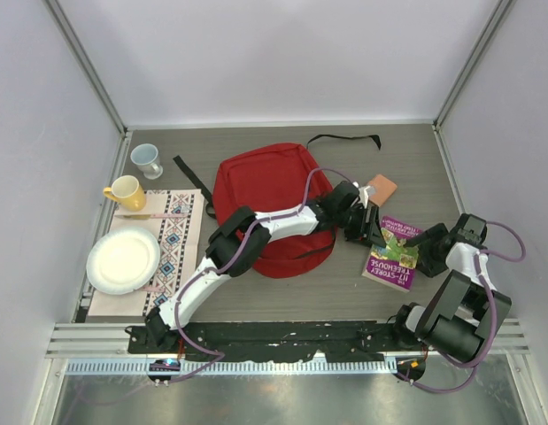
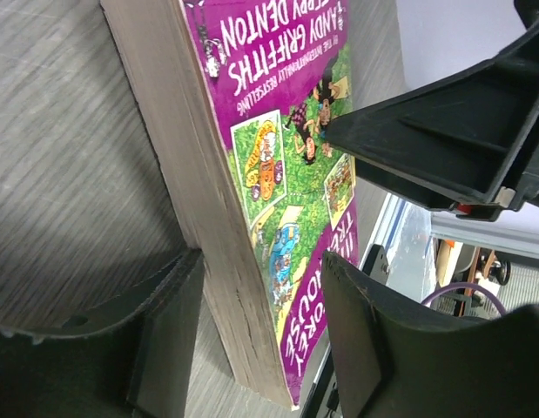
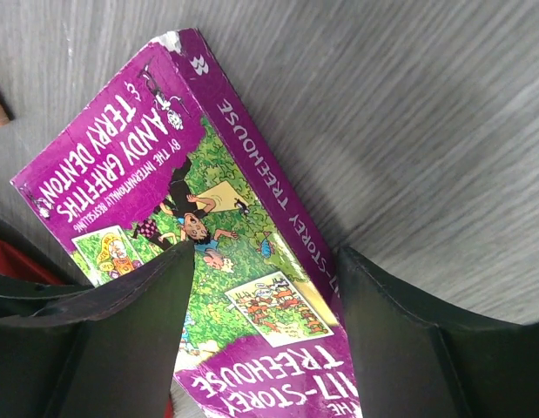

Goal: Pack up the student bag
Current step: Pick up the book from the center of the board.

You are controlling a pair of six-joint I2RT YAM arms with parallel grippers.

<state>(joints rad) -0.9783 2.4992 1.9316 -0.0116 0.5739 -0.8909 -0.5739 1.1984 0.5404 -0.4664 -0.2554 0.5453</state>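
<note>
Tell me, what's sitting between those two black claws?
The purple Treehouse book lies between the left gripper and the right gripper; the top view shows it.

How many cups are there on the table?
2. A yellow mug sits by the far left corner of the patterned mat; a white cup stands just beyond it, farther back. The red bag could hide more.

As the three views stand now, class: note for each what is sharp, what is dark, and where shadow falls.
Top external: evenly lit, sharp, no hard shadows around the student bag. Left wrist: the book cover is crisp, the left pincer's fingers dark, a soft shadow on the table beside it. Right wrist: lettering readable, the right pincer's fingers nearly black.
</note>
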